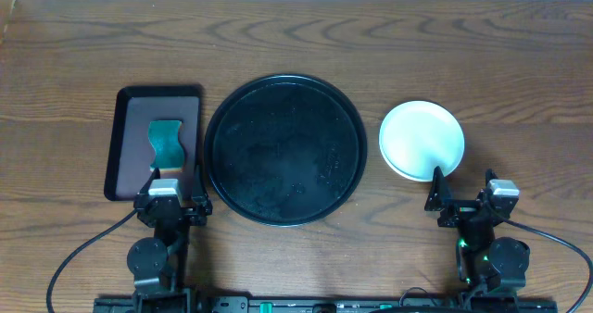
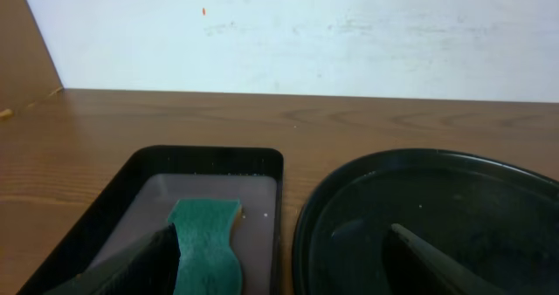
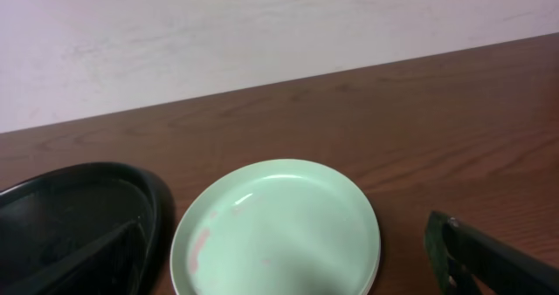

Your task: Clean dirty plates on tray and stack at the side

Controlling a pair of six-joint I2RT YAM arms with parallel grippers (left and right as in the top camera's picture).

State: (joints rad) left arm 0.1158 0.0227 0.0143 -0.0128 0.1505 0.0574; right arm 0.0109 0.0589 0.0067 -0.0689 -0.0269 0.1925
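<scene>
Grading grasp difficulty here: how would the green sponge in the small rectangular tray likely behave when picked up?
The sponge looks thin with a wavy outline, so it probably squashes and bends rather than staying stiff. It seems light for its size. Lying flat in the small tray, it should not roll.

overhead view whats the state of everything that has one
black tray: no plates on it
green plate: on table beside tray, faint pink smears
sponge: lying in maroon tray
left gripper: open, holding nothing
right gripper: open, holding nothing
</scene>
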